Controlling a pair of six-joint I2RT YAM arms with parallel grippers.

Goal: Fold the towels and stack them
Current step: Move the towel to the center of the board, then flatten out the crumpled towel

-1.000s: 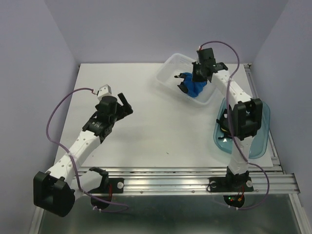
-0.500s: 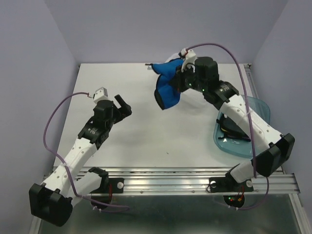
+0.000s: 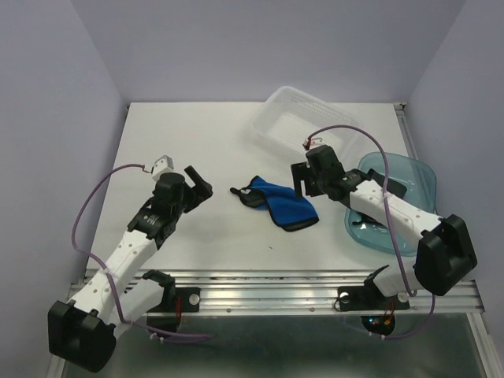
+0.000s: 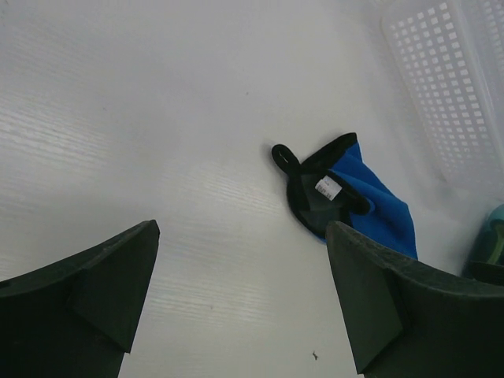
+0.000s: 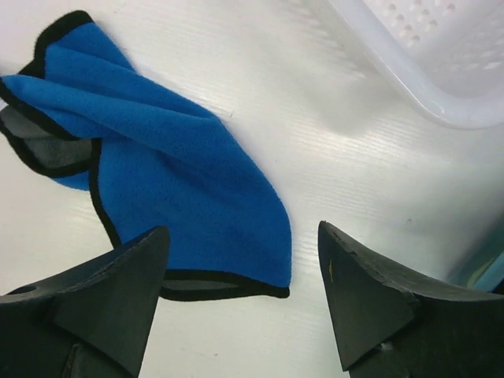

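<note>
One bright blue towel (image 3: 282,205) with dark edging lies crumpled on the middle of the white table. My right gripper (image 3: 303,179) hangs just beyond its right end, open and holding nothing. In the right wrist view the towel (image 5: 157,173) spreads out under and ahead of the open right gripper (image 5: 242,260), touching neither finger. My left gripper (image 3: 198,179) stands open to the left of the towel, well apart from it. From the left gripper (image 4: 242,236) the towel (image 4: 354,197) shows ahead to the right, with its grey underside and a white label. Another towel, dark and folded, lies in the blue-green tray.
A white perforated basket (image 3: 295,118) stands at the back, right of centre, with nothing visible inside; its wall shows in the wrist views (image 4: 449,87) (image 5: 441,55). A translucent blue-green tray (image 3: 409,177) sits at the right edge, partly covered by the right arm.
The right gripper lifted the blue towel out of the basket, brought it to the table's middle and opened. The towel now lies loose on the table. The left arm shifted slightly.
</note>
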